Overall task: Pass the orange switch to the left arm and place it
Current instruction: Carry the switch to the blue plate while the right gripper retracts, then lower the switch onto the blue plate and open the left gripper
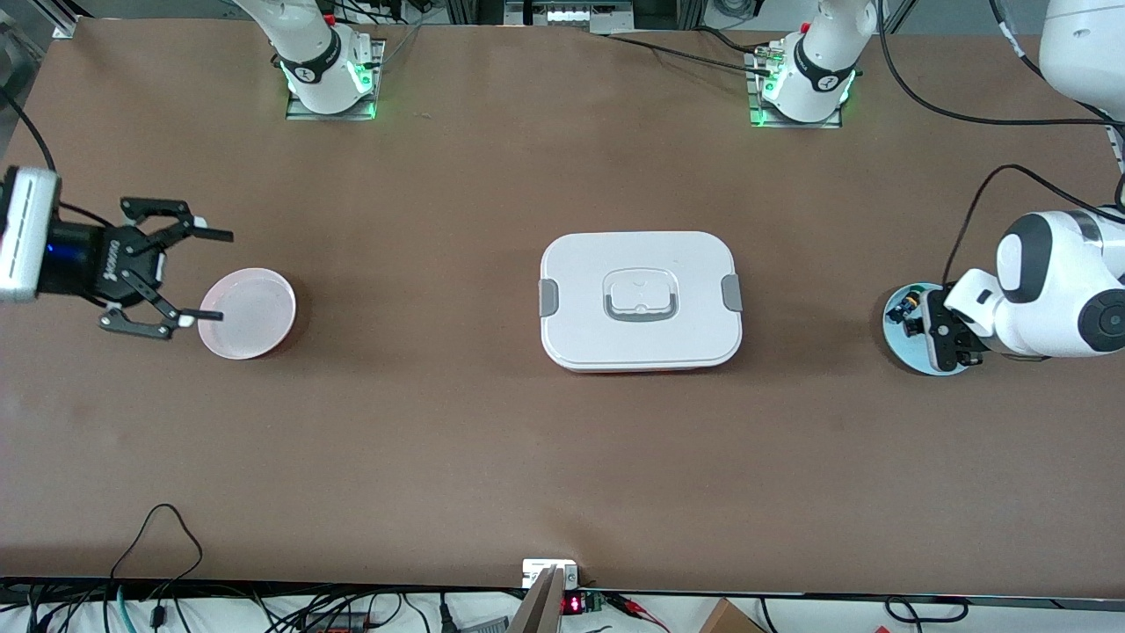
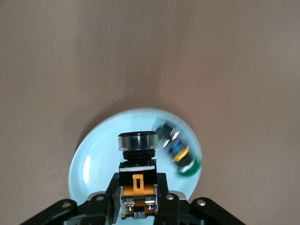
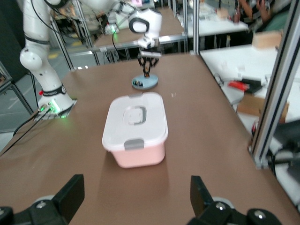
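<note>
My left gripper (image 1: pixel 945 338) is at the light blue plate (image 1: pixel 905 356) at the left arm's end of the table. In the left wrist view its fingers (image 2: pixel 161 187) are shut on the orange switch (image 2: pixel 137 164), gripping its black and orange body over the plate (image 2: pixel 93 159). The switch is lifted off the plate. My right gripper (image 1: pixel 224 275) is open and empty, turned sideways beside the pink plate (image 1: pixel 255 316) at the right arm's end. The white box (image 1: pixel 642 264) stands in the middle of the table between them; it also shows in the right wrist view (image 3: pixel 136 126).
A second small switch with a green cap and blue bits (image 2: pixel 180 152) lies on the light blue plate beside the held one. Cables and a small device (image 1: pixel 549 576) sit at the table edge nearest the front camera.
</note>
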Controlling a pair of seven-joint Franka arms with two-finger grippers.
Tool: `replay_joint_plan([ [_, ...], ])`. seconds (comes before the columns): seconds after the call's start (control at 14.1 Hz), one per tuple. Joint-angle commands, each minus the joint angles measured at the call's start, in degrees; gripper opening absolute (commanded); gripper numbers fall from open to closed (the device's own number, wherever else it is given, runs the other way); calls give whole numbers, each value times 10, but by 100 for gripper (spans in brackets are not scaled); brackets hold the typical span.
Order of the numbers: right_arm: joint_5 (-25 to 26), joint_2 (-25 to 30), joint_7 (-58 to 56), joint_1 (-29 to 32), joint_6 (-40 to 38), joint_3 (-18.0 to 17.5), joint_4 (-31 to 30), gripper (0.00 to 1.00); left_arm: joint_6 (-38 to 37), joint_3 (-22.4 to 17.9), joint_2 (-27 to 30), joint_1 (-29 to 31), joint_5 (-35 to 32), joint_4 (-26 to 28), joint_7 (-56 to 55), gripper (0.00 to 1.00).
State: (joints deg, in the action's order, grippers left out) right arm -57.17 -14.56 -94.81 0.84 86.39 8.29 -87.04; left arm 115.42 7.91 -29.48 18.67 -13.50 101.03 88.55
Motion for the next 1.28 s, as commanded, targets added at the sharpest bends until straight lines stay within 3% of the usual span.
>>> replay_joint_plan([
  [0.0, 114, 67, 131, -62, 21, 58, -39, 100, 38, 7, -18, 22, -25, 7, 66, 16],
  [0.28, 302, 69, 361, -71, 39, 60, -34, 100, 119, 6, -32, 34, -28, 37, 123, 16],
  [0.5, 389, 68, 499, -76, 35, 56, -31, 100, 139, 6, -39, 43, -27, 37, 137, 17],
  [0.78, 498, 71, 668, -123, 38, 55, -12, 100, 153, 10, -37, 52, -25, 46, 127, 29],
  [0.85, 514, 71, 709, -137, 34, 55, -12, 100, 149, 12, -36, 52, -26, 45, 130, 59],
  [0.99, 528, 72, 804, -157, 22, 55, -13, 100, 146, 16, -32, 51, -24, 45, 128, 67],
  [1.06, 534, 72, 834, -161, 21, 55, -13, 100, 132, 17, -26, 48, -23, 44, 126, 78],
  [1.13, 535, 72, 839, -164, 21, 55, -12, 100, 109, 25, -22, 47, -23, 41, 123, 97],
  [1.21, 532, 72, 841, -163, 21, 56, -9, 100, 82, 39, -15, 48, -23, 37, 117, 100],
])
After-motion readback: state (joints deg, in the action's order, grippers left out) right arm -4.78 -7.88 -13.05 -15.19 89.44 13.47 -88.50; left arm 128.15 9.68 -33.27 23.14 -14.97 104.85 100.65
